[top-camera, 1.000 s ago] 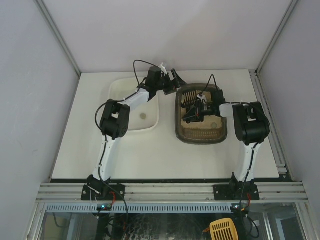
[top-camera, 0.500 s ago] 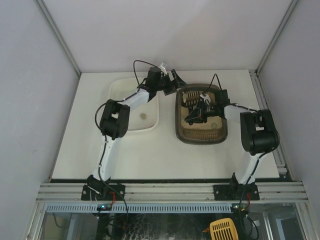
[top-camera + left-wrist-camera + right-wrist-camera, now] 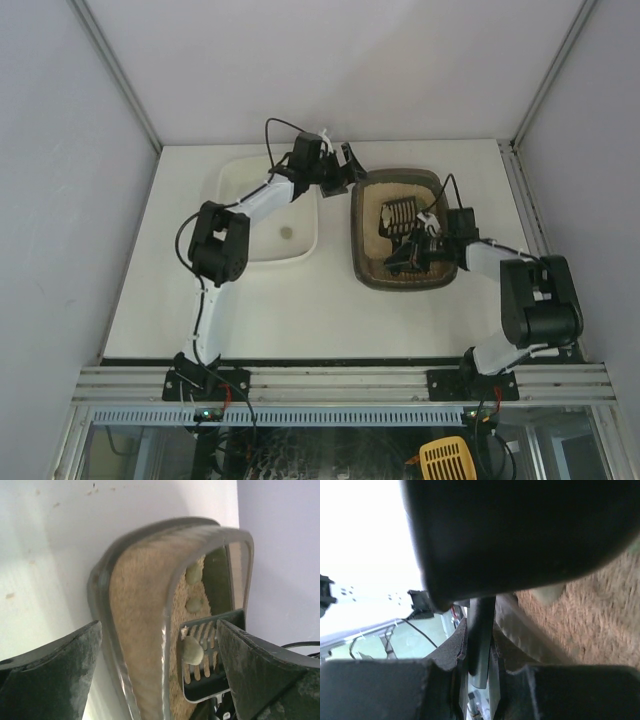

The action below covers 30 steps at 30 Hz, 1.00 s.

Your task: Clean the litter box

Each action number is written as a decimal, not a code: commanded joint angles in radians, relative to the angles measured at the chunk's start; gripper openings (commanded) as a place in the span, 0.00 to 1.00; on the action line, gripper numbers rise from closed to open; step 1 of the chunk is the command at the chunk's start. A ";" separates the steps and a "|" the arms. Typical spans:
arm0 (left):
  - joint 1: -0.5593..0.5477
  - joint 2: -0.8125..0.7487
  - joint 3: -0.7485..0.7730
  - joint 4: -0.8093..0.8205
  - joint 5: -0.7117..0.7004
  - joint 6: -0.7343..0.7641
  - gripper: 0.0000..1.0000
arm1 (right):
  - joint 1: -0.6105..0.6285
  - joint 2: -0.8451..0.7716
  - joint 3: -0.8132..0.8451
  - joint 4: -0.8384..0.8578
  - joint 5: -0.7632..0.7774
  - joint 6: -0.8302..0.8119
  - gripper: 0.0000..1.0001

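Plainly, the risk is a spill: a clump (image 3: 192,651) sits at the edge of the slotted scoop (image 3: 398,214), and a tilt or jolt could drop it back into the litter. The right gripper (image 3: 412,258) has its jaws closed on the scoop's handle. The left gripper (image 3: 346,167) has its jaws wide open around a corner of the litter box (image 3: 357,245), so the box could slide. It sits beside the white tub (image 3: 262,205) and holds beige litter (image 3: 142,630) and two more clumps. The tub holds one small greyish spot.

R pincer (image 3: 410,256) back, scoop (image 3: 398,214) dragged nearer
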 commanded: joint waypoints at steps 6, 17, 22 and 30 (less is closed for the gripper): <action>-0.013 -0.371 -0.038 -0.345 -0.241 0.400 1.00 | -0.060 -0.277 -0.360 0.861 -0.108 0.418 0.00; 0.090 -0.670 -0.325 -0.421 -0.337 0.544 1.00 | -0.103 -0.078 -0.433 1.407 -0.173 0.783 0.00; 0.117 -0.780 -0.430 -0.491 -0.367 0.633 1.00 | -0.055 0.066 -0.415 1.559 -0.169 0.910 0.00; 0.126 -0.832 -0.464 -0.701 -0.498 0.753 1.00 | -0.096 0.126 -0.388 1.634 -0.161 1.009 0.00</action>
